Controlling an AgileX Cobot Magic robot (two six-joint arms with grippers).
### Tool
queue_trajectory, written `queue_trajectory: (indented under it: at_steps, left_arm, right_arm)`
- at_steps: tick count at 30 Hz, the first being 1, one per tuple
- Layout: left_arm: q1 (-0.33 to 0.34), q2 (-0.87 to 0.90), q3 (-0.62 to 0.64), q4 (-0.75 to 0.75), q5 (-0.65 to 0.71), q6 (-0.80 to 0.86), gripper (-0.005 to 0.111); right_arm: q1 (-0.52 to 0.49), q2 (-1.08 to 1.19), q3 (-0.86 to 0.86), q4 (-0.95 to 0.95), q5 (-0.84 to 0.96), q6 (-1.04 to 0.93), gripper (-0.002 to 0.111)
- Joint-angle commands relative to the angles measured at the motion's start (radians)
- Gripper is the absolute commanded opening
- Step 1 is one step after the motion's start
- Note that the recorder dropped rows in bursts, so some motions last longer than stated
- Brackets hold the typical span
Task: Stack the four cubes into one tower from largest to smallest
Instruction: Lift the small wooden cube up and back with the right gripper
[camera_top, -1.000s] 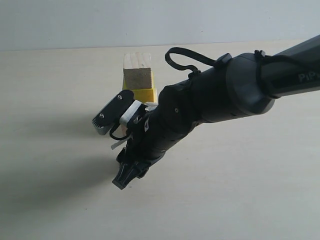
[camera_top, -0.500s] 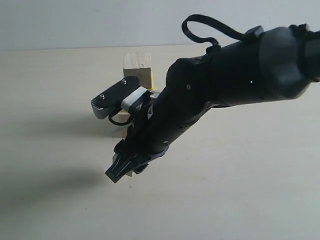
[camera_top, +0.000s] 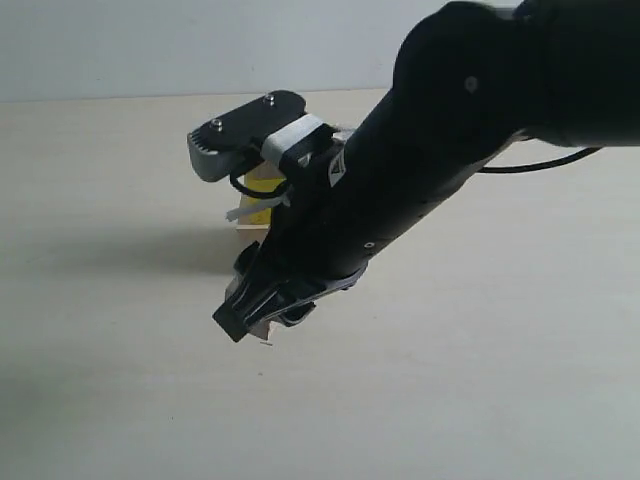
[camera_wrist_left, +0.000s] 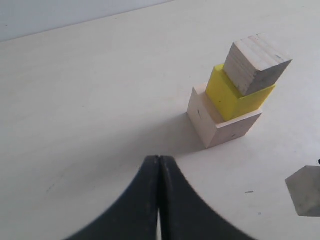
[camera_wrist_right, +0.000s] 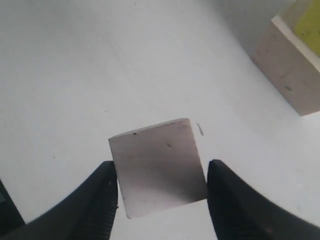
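Note:
In the left wrist view a tower of three stands on the table: a large pale wooden cube at the bottom, a yellow cube on it, and a bare wooden cube on top. The smallest cube sits slightly tilted between the fingers of my right gripper, which is shut on it. In the exterior view that gripper hangs in front of the tower, and only slivers of the yellow cube and large cube show behind the arm. My left gripper is shut on nothing, short of the tower.
The pale tabletop spreads around the tower, with a light wall behind it. My right arm fills the upper right of the exterior view. A corner of the large cube shows beyond the held cube.
My right arm has risen and swung nearer the exterior camera with the smallest cube in its grip. It now covers most of the tower. The left gripper has not changed.

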Motion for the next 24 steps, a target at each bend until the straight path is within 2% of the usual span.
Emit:
queue_trajectory:
  at_steps: [1,9,11,18,24]
  left_arm:
    - [0.002,-0.006,-0.001,-0.008,-0.010,0.002,0.000]
    - [0.002,-0.006,-0.001,-0.008,-0.010,0.005,0.000]
    - [0.002,-0.006,-0.001,-0.008,-0.010,0.005,0.000]
    - [0.002,-0.006,-0.001,-0.008,-0.006,0.005,0.000]
    - [0.002,-0.006,-0.001,-0.008,0.011,0.005,0.000]
  right_arm:
    - [0.003,-0.075,0.001,-0.069,0.049,0.081,0.000]
    - [0.003,-0.186,0.001,-0.472,0.063,0.369,0.000]
    - [0.000,-0.198,0.001,-0.526,0.072,0.383,0.000]
    - [-0.051,-0.201,-0.037,-0.541,0.081,0.390,0.000]
    - [-0.142,-0.201,-0.129,-0.539,0.086,0.338,0.000]
